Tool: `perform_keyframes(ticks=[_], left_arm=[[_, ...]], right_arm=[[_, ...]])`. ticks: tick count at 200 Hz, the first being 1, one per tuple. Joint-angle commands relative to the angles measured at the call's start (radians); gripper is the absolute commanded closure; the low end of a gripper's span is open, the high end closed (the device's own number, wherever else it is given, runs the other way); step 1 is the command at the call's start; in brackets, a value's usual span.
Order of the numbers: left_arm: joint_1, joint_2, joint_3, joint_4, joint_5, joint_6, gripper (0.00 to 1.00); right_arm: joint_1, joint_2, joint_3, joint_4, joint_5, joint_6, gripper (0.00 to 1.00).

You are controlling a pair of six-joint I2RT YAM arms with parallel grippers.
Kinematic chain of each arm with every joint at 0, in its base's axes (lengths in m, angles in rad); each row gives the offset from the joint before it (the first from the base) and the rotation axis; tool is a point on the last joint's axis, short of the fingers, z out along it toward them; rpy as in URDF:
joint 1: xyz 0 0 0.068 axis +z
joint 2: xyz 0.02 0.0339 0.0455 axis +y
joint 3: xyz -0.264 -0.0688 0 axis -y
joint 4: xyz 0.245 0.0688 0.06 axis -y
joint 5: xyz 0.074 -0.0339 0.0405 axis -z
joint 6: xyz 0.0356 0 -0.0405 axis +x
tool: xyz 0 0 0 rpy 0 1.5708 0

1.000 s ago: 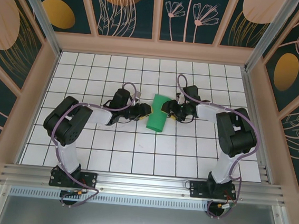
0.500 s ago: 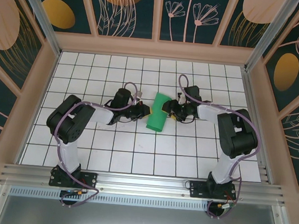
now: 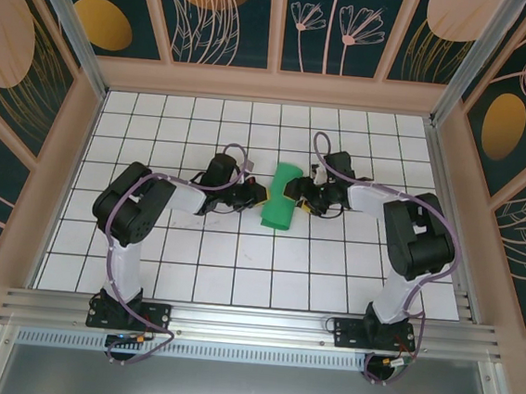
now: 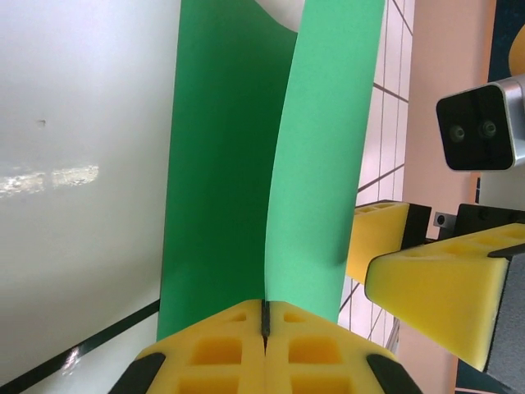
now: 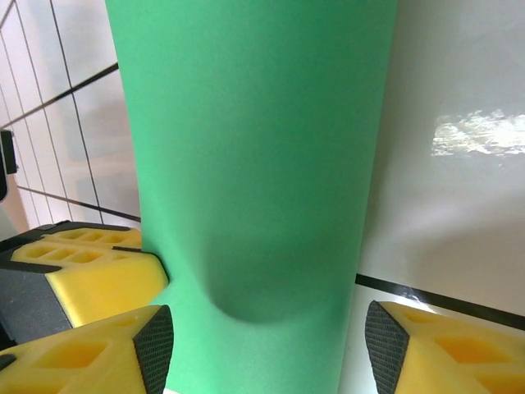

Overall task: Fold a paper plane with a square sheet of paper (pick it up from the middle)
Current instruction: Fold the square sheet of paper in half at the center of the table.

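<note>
Top external shows the paper (image 3: 279, 205), curled over on itself, lying near the middle of the worktop (image 3: 163, 271), between the left tool (image 3: 257, 195) and the right tool (image 3: 292, 198). The left tool's yellow pads (image 4: 230, 349) are pressed together, pinching the paper's two layers where they meet. The right tool stands spread, one pad on either side of the rounded fold.
</note>
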Motion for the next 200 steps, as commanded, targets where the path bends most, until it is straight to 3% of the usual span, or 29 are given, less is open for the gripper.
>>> perform_keyframes(ticks=[1,53,91,126,161,200], left_arm=[[-0.011,0.016,0.021,-0.032,-0.002,0.017,0.93],[-0.012,0.007,0.030,-0.094,-0.034,0.013,0.86],[-0.013,-0.093,0.055,-0.277,-0.219,0.088,0.63],[-0.011,-0.174,0.055,-0.368,-0.389,0.128,0.54],[-0.011,-0.223,0.041,-0.347,-0.490,0.139,0.45],[-0.012,-0.214,0.017,-0.277,-0.490,0.161,0.36]], right_arm=[[0.014,0.038,0.052,-0.053,-0.006,-0.051,0.35],[0.019,0.094,0.078,-0.101,0.055,-0.058,0.44],[0.018,0.132,0.098,-0.166,0.120,-0.077,0.48],[0.013,0.169,0.115,-0.226,0.178,-0.085,0.50],[0.013,0.227,0.144,-0.286,0.195,-0.077,0.51],[0.019,0.280,0.170,-0.342,0.228,-0.079,0.51]])
